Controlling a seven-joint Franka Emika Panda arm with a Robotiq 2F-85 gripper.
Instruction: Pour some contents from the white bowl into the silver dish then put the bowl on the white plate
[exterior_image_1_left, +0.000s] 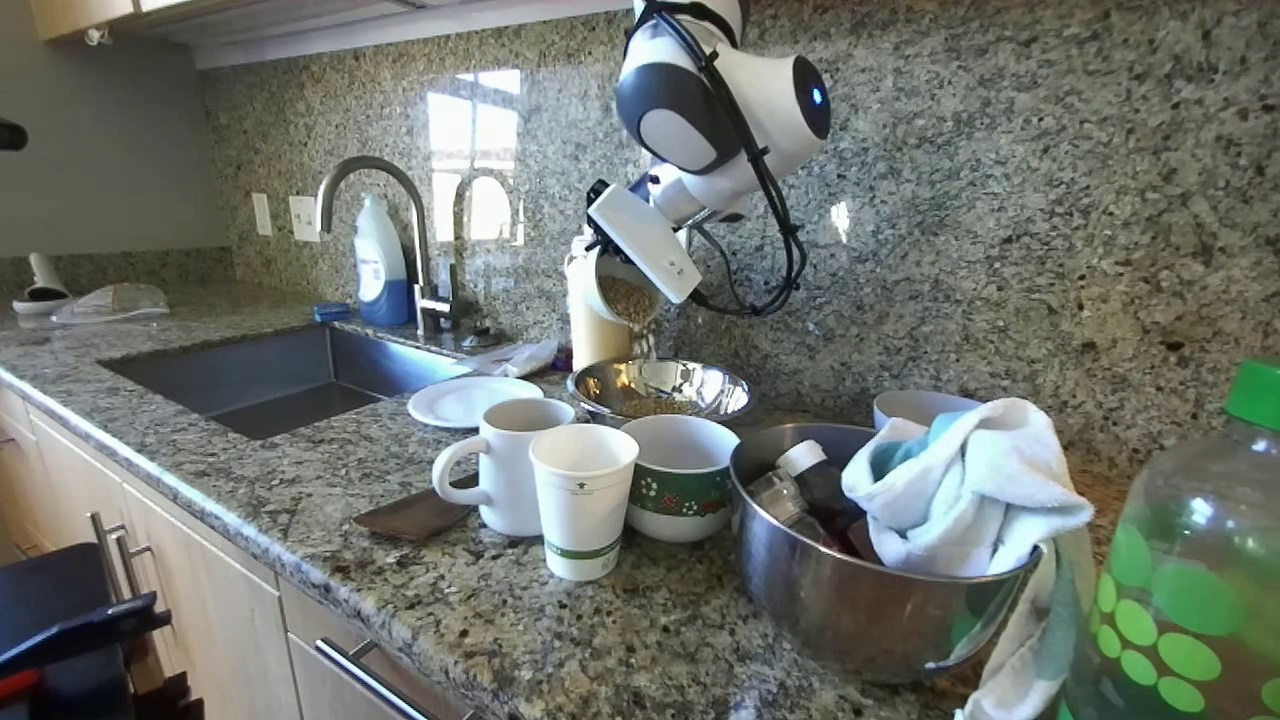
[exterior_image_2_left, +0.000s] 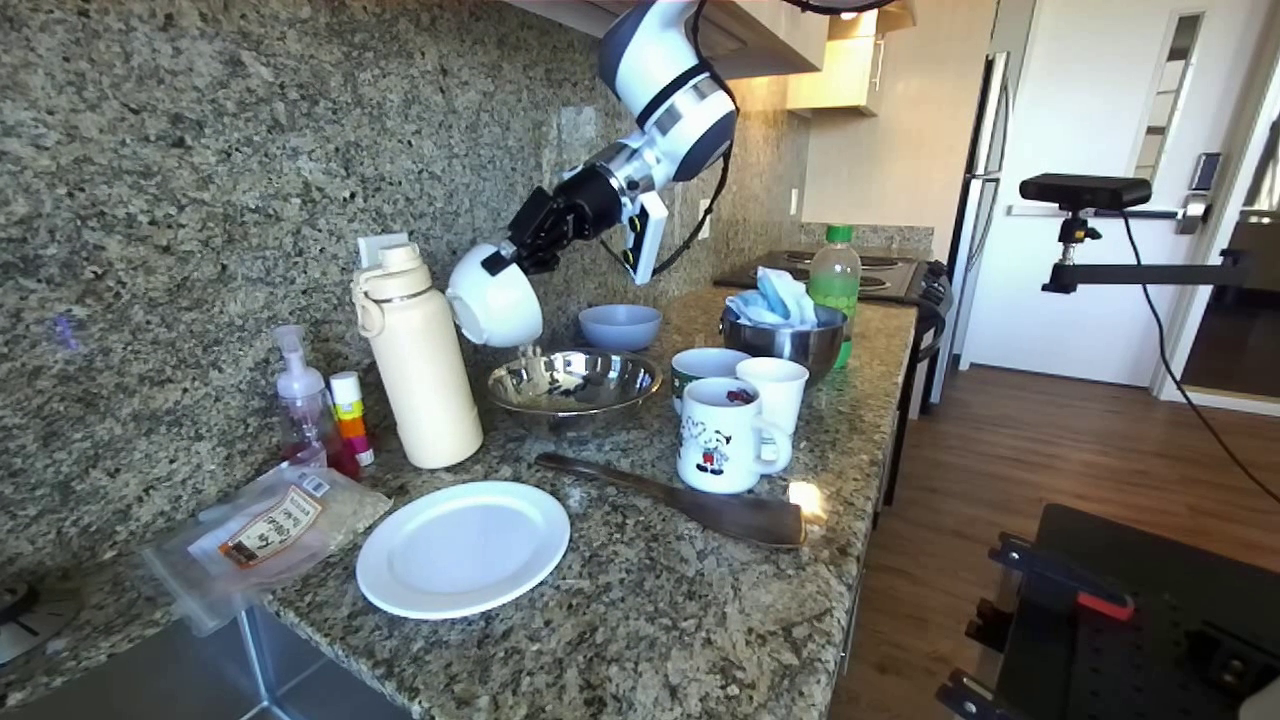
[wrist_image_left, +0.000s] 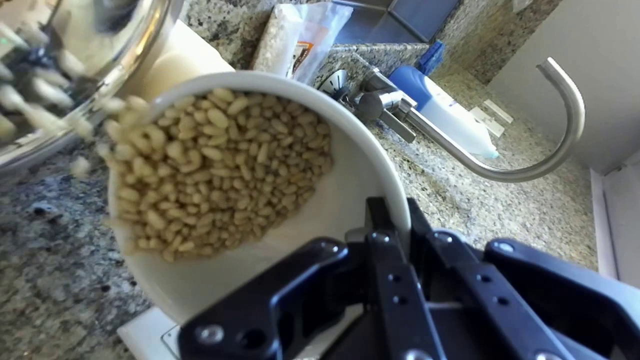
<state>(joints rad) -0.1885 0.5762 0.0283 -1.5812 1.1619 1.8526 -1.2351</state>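
In an exterior view we count one tipped bowl (exterior_image_2_left: 497, 302) pouring into one metal dish (exterior_image_2_left: 622, 378), one plate (exterior_image_2_left: 463, 548) on the tabletop (exterior_image_2_left: 660, 625); in an exterior view, one paper cup (exterior_image_1_left: 585, 505); in the wrist view, one gripper (wrist_image_left: 395, 216) closed on that bowl.

No text is legible: bag label (exterior_image_2_left: 272, 527) and cup print (exterior_image_1_left: 584, 553) are too small.

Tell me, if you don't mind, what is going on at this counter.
The robot's gripper holds the white bowl by its rim, tilted over the silver dish, and pale kernels are falling from it into the dish. The wrist view shows plenty of them in the bowl. The bowl has not yet gone onto the white plate, which lies on the counter.
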